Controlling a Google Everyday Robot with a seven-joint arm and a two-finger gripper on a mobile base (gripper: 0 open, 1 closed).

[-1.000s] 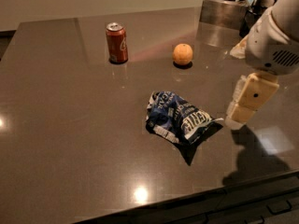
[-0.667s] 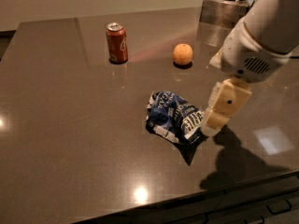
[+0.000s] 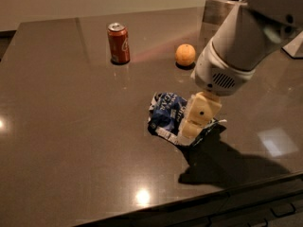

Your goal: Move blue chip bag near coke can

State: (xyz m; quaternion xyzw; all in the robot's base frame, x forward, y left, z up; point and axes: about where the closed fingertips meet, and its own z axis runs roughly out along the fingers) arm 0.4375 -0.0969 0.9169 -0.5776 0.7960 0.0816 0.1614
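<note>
Item one: my gripper (image 3: pixel 190 126) is down low over the blue chip bag (image 3: pixel 164 111), covering the side of it that faces away from the can. From this view I cannot tell whether it is open, closed or gripping the foil.

Item two: the blue chip bag lies crumpled on the dark table (image 3: pixel 66 136), near the front centre.

Item three: the coke can (image 3: pixel 118 43) stands upright toward the far edge, well apart from the bag.

Item four: an orange (image 3: pixel 185 54) sits beside the can at the same depth, beyond the bag, touching neither.
</note>
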